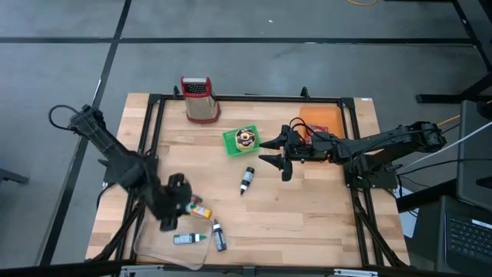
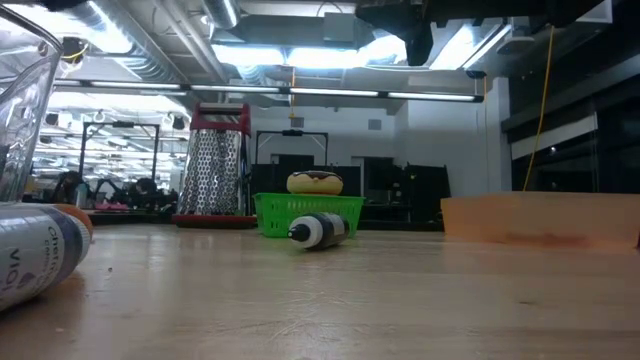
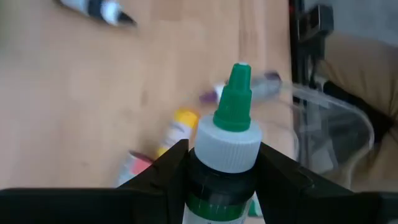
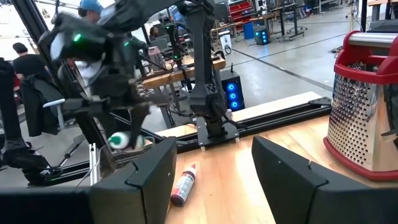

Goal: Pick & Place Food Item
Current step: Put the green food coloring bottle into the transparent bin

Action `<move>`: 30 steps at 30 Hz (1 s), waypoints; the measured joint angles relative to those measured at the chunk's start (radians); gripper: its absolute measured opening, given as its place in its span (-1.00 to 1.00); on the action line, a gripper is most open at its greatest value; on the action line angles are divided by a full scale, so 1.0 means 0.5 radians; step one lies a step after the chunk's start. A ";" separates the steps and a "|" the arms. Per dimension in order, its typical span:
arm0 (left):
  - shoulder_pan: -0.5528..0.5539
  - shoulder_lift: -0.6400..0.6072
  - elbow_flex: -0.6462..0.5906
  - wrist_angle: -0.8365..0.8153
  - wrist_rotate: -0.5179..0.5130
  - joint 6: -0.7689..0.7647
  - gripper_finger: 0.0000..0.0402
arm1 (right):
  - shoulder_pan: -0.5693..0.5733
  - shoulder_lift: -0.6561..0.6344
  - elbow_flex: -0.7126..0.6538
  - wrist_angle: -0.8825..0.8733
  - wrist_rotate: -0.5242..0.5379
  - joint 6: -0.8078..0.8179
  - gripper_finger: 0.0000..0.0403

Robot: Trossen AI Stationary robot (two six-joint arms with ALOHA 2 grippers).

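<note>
The left gripper (image 3: 221,171) is clamped around a small bottle with a green pointed cap (image 3: 234,99) and a white collar. It holds the bottle up in the air over the bench (image 1: 307,223), near the seven o'clock corner in the high view. The left gripper (image 1: 175,201) looks dark and blurry from above.

Under and beside it lie more little bottles. One has an orange and yellow end (image 1: 201,210). One dark bottle (image 1: 219,236) lies just past it. One bottle with a green end (image 1: 189,239) lies inside a clear tub (image 1: 146,250) at the bench's six o'clock edge. In the low view a big blurry bottle (image 2: 35,250) lies close by, and the letters "VIO" show on its label.

In the middle of the bench lies a black and white bottle (image 1: 247,180), all by itself. At about twelve o'clock from it sits a green basket (image 1: 241,141) with a donut (image 1: 245,138) in it. A metal grater with a red top (image 1: 198,98) stands at eleven o'clock. An orange bin (image 1: 320,119) lies at the one o'clock corner.

The right gripper (image 1: 275,151) hangs over the bench at three o'clock of the basket. Its fingers are about half open and hold nothing.

People stand in the room behind the bench (image 4: 25,81).
</note>
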 joint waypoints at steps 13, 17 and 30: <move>-0.431 0.461 -0.007 0.117 -0.057 -0.500 -0.28 | 0.000 -0.001 0.000 0.000 0.000 0.042 0.06; -0.470 0.566 -0.007 0.116 -0.018 -0.547 -0.23 | 0.000 -0.001 0.000 0.000 0.000 0.047 0.06; -0.485 0.597 -0.004 0.056 -0.117 -0.570 -0.03 | 0.000 0.000 0.000 -0.002 -0.001 0.046 0.06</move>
